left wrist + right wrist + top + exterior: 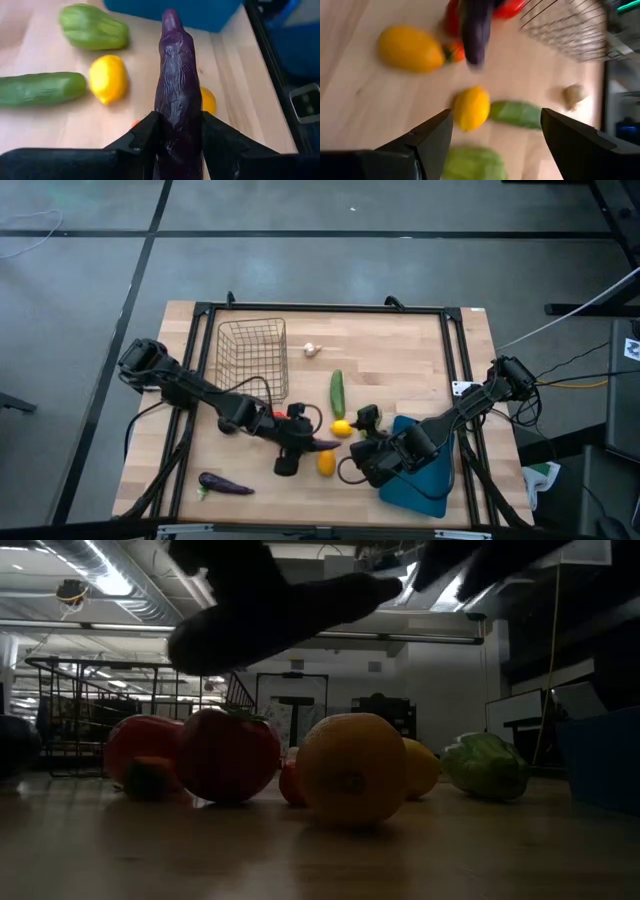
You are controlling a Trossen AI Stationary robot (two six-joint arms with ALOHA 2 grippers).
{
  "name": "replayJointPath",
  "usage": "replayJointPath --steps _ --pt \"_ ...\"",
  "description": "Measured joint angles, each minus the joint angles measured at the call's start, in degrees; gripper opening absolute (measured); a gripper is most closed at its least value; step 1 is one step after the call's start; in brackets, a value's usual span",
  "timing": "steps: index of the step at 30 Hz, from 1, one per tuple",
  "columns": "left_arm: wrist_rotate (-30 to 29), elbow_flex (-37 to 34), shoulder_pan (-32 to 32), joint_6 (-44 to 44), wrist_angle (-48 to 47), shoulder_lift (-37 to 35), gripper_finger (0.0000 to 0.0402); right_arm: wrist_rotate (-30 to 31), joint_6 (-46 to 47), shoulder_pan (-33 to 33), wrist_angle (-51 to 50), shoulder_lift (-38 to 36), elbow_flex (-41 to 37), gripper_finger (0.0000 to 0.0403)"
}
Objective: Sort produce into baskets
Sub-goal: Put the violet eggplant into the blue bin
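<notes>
The left gripper is clenched on a dark purple eggplant, which juts out past the fingers, held above the desk near the middle of its front half. In the high view this eggplant's tip shows just beside the orange and the lemon. Red tomatoes lie right under the left arm.

The right gripper hangs with its fingers spread and nothing between them, well above the desk at the left edge of the teal-blue tray, which sits at the front right corner. The green pepper lies close by, between the lemon and the tray.

The cucumber lies near the middle of the desk, pointing front to back. The white garlic sits toward the back edge, just right of the silver wire-mesh basket, which stands at the back left. A second eggplant lies alone near the front left corner, well apart from the rest.

In the low view the orange stands nearest, with a tomato to one side and the pepper to the other.
</notes>
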Motion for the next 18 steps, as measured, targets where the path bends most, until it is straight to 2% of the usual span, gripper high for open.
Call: replayJointPath --steps 4,7,14,18 --pt "0.0 0.23 2.37 -3.25 0.27 -0.02 0.0123 5.4 -3.53 0.0 4.36 0.0 0.0 0.0298" --pt "0.0 0.24 3.86 -5.46 1.36 -0.02 0.0123 6.07 -7.99 -0.49 7.07 -0.02 0.0 0.0298" --pt "0.37 0.24 5.45 -4.36 8.59 -0.04 0.0123 0.03 -9.78 -4.07 8.09 -0.02 0.0 0.0298" --pt "0.46 0.24 5.61 -4.02 10.05 -0.07 0.0123 -0.88 -9.74 -5.52 8.19 -0.02 0.0 0.0298"
